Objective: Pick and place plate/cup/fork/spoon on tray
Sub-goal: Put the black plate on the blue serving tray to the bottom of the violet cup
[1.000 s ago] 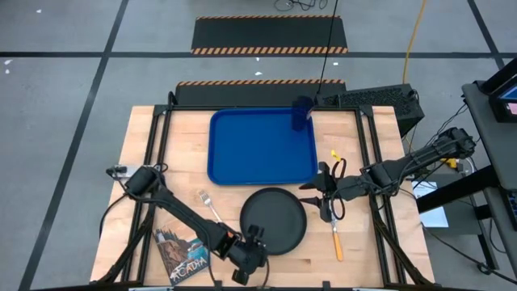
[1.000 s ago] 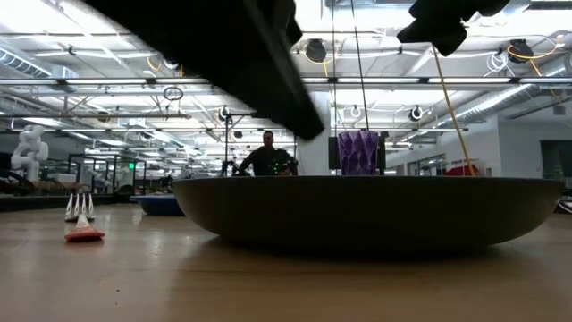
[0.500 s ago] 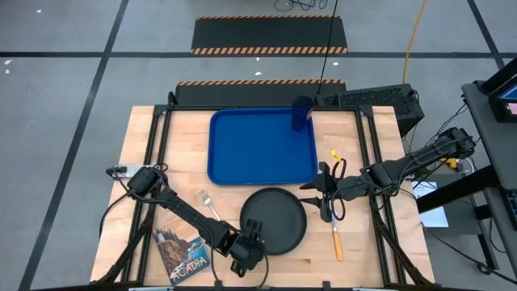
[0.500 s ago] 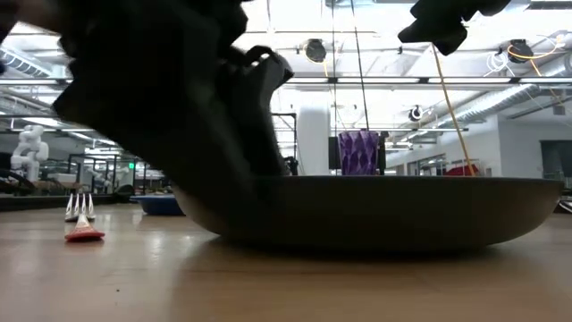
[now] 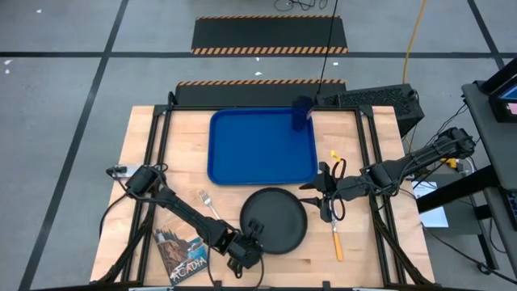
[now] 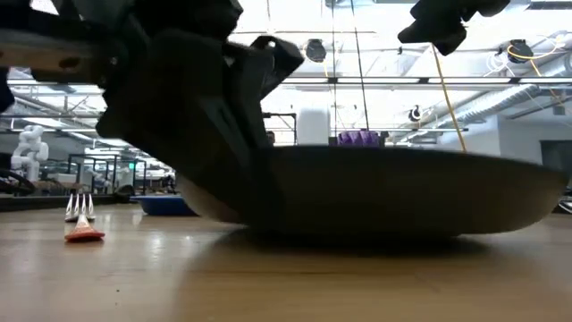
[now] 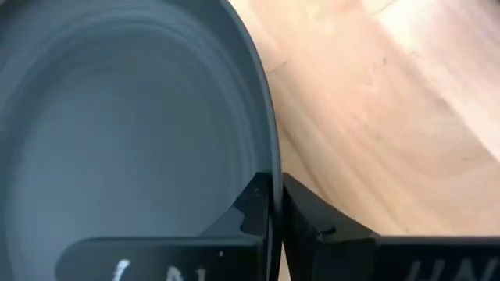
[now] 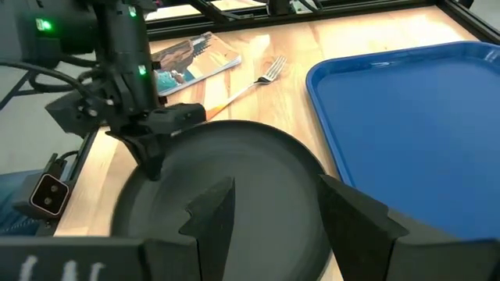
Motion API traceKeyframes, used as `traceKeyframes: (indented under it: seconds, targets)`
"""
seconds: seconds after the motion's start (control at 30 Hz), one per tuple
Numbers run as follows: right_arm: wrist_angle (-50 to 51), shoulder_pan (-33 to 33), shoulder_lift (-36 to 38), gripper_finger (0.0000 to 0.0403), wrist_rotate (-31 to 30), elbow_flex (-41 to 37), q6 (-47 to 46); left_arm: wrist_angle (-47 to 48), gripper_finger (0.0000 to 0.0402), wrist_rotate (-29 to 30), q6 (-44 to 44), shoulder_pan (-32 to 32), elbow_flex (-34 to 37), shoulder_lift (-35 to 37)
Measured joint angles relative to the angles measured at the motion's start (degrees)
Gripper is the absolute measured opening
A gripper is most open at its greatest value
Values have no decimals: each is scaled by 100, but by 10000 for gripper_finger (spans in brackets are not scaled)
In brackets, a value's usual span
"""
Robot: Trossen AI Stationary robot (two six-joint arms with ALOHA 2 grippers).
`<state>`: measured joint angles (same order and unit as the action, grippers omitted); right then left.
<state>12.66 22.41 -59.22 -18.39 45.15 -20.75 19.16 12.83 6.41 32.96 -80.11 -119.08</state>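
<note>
On the wooden table (image 5: 153, 141), the left gripper (image 5: 251, 242) is clamped on the rim of the plate (image 5: 279, 217), tilting its edge up, just below the tray (image 5: 250, 149). Right gripper (image 5: 323, 192) hovers beside, fingers apart.

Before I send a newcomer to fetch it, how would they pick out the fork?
Start at the blue tray in the middle of the table. Go to its near-left corner, where the fork lies on bare wood between the black plate and the picture booklet. It has tines; the spoon lies right of the plate.
</note>
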Motion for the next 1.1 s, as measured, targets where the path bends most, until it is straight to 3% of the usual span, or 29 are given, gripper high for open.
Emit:
traceKeyframes:
  seconds: [0.27, 0.7, 0.9, 1.1]
  targets:
    - [443, 93, 28, 176, 8, -3, 152, 507, 9, -185, 206, 19, 5, 769]
    - [633, 395, 303, 176, -352, -7, 66, 988, 16, 511, 1462, -307, 3, 2181]
    - [731, 535, 546, 176, -692, -2, 42, 1136, 9, 566, 1644, -723, 5, 2431]
    - [903, 541, 825, 176, -753, 0, 213, 1102, 14, 735, 1622, -1159, 5, 2238]
